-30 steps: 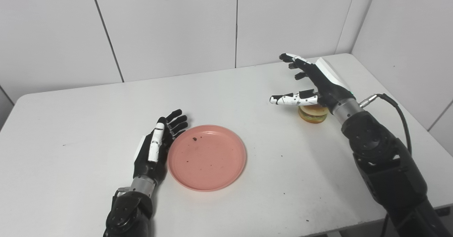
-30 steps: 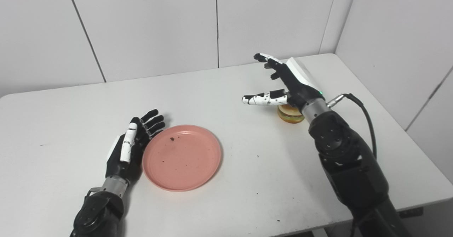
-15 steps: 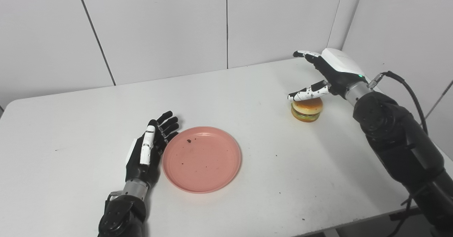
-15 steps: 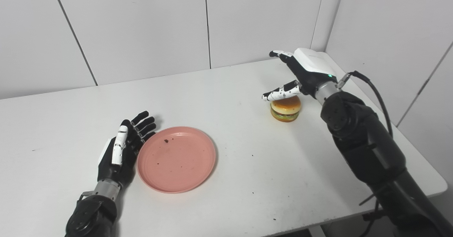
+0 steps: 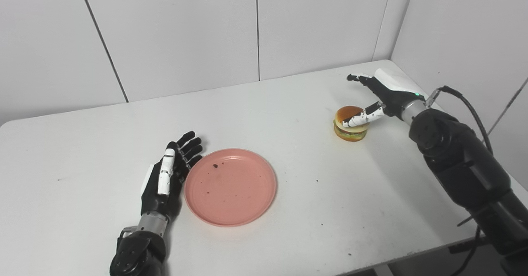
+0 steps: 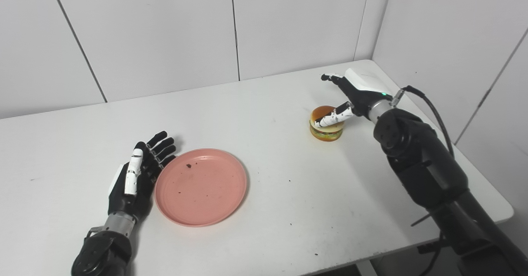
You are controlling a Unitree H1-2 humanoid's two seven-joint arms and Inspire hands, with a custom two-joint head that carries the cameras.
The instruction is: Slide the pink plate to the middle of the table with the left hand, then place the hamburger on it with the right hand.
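Hamburger (image 5: 350, 128) — under right robot hand's (image 5: 381, 93) thumb.

White table (image 5: 288, 102): pink plate (image 5: 230, 186), hamburger (image 5: 350, 123), dark crumbs

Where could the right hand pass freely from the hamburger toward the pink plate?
The bare table between hamburger and pink plate is free. The plate's left rim is crowded by the left hand; the right hand crowds the hamburger.

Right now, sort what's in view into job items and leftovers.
Job items:
- pink plate
- hamburger
- left hand, open beside the plate
- right hand, open around the hamburger

Leftovers:
- dark crumbs on the plate
- cable on the right arm
- white table
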